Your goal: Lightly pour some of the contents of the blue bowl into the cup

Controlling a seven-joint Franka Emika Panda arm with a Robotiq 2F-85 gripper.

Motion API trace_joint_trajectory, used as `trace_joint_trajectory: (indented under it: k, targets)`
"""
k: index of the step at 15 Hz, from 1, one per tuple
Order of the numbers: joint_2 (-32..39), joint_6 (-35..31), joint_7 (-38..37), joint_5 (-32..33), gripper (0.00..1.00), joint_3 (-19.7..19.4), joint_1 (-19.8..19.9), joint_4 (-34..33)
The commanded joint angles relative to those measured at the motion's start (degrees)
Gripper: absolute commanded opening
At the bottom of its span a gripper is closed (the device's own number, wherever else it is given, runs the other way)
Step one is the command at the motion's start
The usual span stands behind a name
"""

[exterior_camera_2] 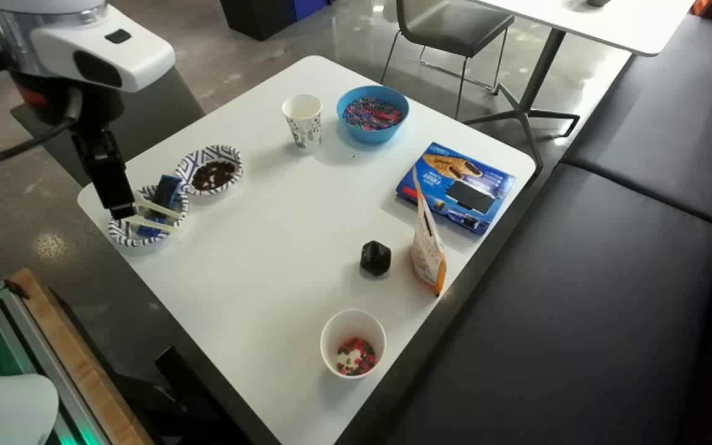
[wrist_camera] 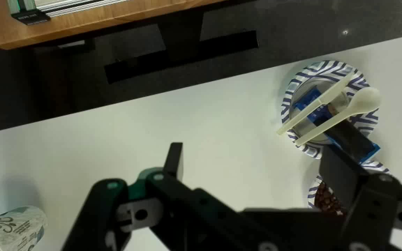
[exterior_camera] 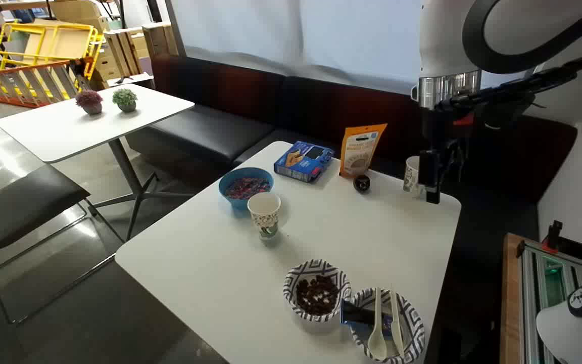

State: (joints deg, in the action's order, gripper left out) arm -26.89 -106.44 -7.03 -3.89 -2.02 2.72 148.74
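The blue bowl (exterior_camera: 239,203) stands upright at the table's far side and also shows in an exterior view (exterior_camera_2: 371,136). Its contents (exterior_camera_2: 372,114) are many small reddish and dark bits. A patterned pale cup (exterior_camera: 264,222) stands upright close beside the bowl. Another patterned cup (exterior_camera_2: 353,322) stands at the opposite end of the table, with some red and dark bits inside; it also shows in the wrist view (wrist_camera: 16,226). I cannot tell which is the task's cup. My gripper (wrist_camera: 257,167) is open and empty, above the table, away from the blue bowl.
A patterned bowl (exterior_camera: 292,283) of dark brown bits touches a patterned bowl (exterior_camera: 416,323) holding a spoon, knife and blue packet. A blue box (exterior_camera: 303,161), an orange pouch (exterior_camera: 361,151) and a small black object (exterior_camera: 361,183) stand along the bench-side edge.
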Motion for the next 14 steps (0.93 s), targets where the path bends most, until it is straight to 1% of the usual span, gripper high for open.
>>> trace_joint_trajectory:
  k: [1,11,12,14]
  targets:
    - [0.02,0.17,0.13,-0.11,1.00,0.29,0.33,-0.11]
    - [0.02,0.17,0.13,-0.11,1.00,0.29,0.33,-0.11]
    - [0.37,-1.80,-0.93,0.83,1.00,1.09,0.39,0.01]
    - [2.54,-4.46,-1.73,0.40,1.00,2.46,-0.66,-1.10]
